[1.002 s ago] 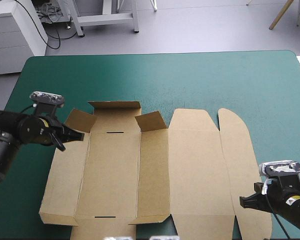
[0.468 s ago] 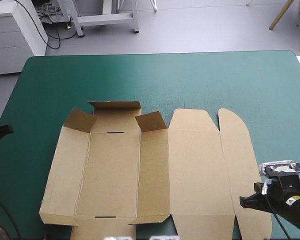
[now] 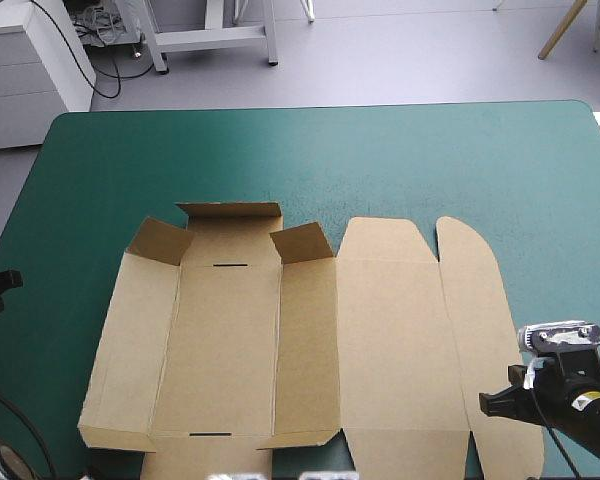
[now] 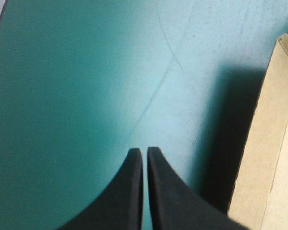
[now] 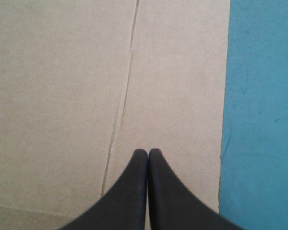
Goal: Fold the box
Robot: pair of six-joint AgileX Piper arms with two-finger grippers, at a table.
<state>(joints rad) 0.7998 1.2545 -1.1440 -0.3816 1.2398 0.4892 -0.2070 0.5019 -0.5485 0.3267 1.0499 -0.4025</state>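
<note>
The brown box [image 3: 310,340] lies spread open on the teal-green cover. Its small far flaps [image 3: 230,218] are tilted up and its wide lid panels lie flat toward the right. My left gripper [image 3: 8,279] is shut at the table's left edge, well clear of the box. In the left wrist view its fingers [image 4: 145,151] meet over bare cover, with the box's edge [image 4: 273,143] off to one side. My right gripper [image 3: 486,403] is shut and hovers over the lid's near right corner. In the right wrist view its tips [image 5: 148,152] point along a crease in the board [image 5: 62,96].
A broad stretch of teal-green cover [image 3: 330,160] runs from the box to the table's far edge. A narrower strip [image 3: 60,300] lies between the box and the left edge. The box's near edge reaches the table's front edge.
My left arm has drawn back from the box's far left flap to the table's left edge, letting nothing move on the box. The right arm has stayed still.
</note>
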